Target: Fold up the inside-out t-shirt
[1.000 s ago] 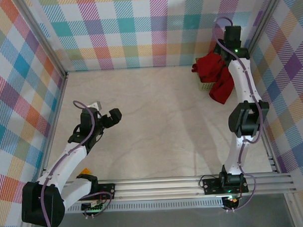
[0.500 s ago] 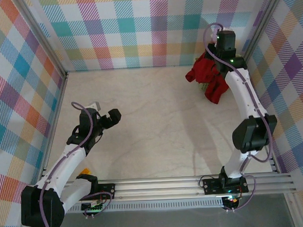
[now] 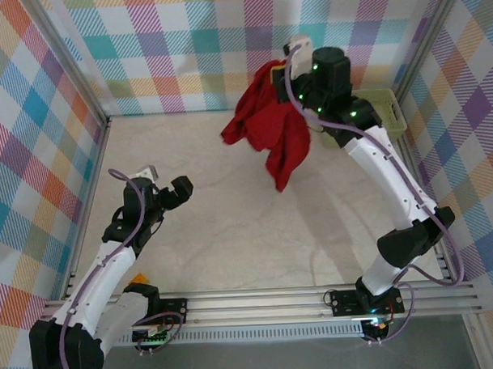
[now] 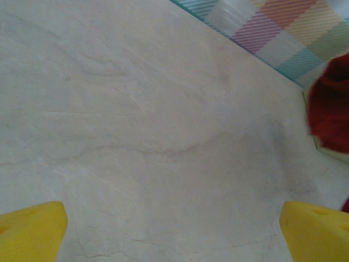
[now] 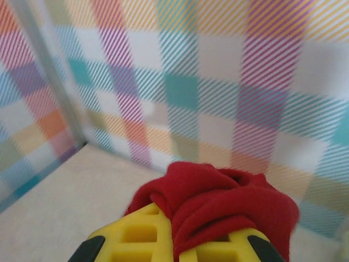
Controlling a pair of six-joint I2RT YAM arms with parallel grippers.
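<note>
1. Red cloth first: the inside-out t-shirt [image 3: 269,131] hangs in a bunch below the right gripper [image 3: 287,68]. That gripper is clamped on a wad of it, up above the counter [image 3: 232,225], with the green basket [image 3: 387,115] off to its side.
2. Left gripper [image 3: 175,191] sits wide apart with nothing in it, low over bare counter and well apart from the shirt.
3. I'd say the step in hand is getting the shirt onto open counter. Lower the hanging end down first, then drag toward the middle so it lays out instead of piling up.
4. Don't let go until most of the cloth is resting flat-ish. A clump is a pain to sort.
5. Then bring the left gripper in to pinch a free edge below the right gripper and spread it. Can't tell which bit is sleeve or hem in that bunch.
</note>
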